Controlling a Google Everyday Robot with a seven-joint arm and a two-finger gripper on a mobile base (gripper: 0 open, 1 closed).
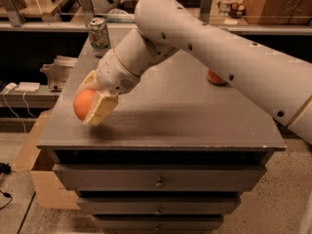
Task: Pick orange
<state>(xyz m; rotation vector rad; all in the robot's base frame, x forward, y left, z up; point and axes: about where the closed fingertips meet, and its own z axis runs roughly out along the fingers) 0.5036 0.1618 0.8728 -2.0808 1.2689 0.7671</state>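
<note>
Orange (pixel 82 105) sits gripped over the front-left part of the tabletop (pixel 185 116), close to the left edge. The gripper (pixel 87 103) has its cream-coloured jaws clenched on it, one flat pad across the side facing me and the other tucked behind the fruit, so only the left half of the orange shows. A soft shadow lies on the grey surface just under and to the right of it; from where I stand I cannot tell whether the fruit touches the surface or hangs just clear of it.

The wrist slants down from the upper right into the gripper, and behind it the thick white arm (pixel 219 48) runs across the whole tabletop and leaves the scene at the right edge.

A can (pixel 100 37) stands upright at the back-left corner, well apart from the orange. On the right side, a small red-orange thing (pixel 216 77) peeks out from under the arm, mostly hidden, so I cannot say what it is.

Below the tabletop are grey drawers (pixel 158 182) with small knobs. A cardboard box (pixel 36 174) sits on the floor against the left side of the cabinet, and a white power strip (pixel 22 87) lies on a low ledge further left.
</note>
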